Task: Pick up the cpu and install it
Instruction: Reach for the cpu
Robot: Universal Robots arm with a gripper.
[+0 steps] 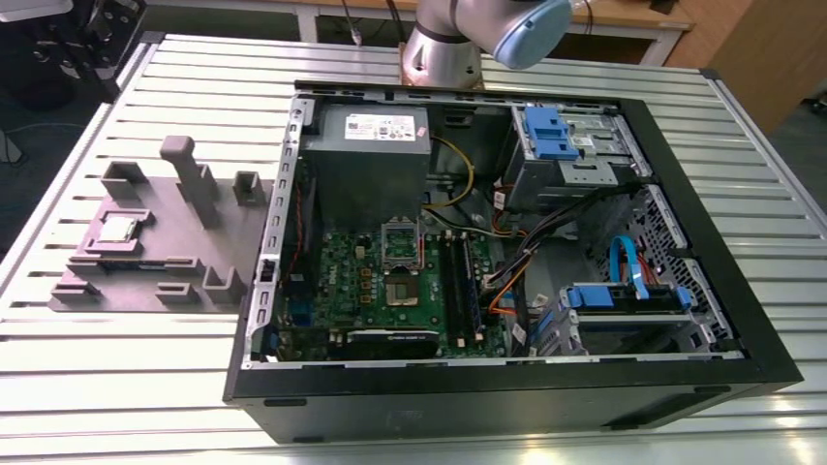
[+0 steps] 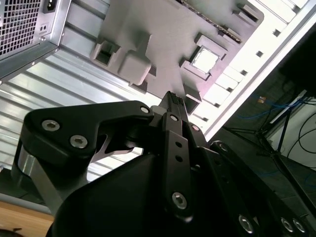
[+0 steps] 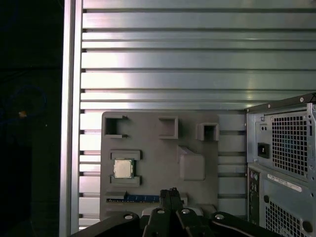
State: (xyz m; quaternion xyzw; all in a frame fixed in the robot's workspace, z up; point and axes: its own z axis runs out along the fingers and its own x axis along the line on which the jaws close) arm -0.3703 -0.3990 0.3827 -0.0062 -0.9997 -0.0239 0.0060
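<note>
The cpu (image 1: 120, 229) is seen lying flat in its pocket on the grey fixture (image 1: 168, 247), middle left of the exterior view, outside the PC case (image 1: 517, 387). The gripper (image 3: 171, 192) is held well clear above, fingers pressed together, nothing gripped. The chip is offset from the fingertips, not underneath.

Bright overhead light, glare on table (image 3: 173, 69)

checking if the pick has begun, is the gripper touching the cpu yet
Apart: in the first wrist view, bare grey fixture separates the cpu from the gripper.
</note>
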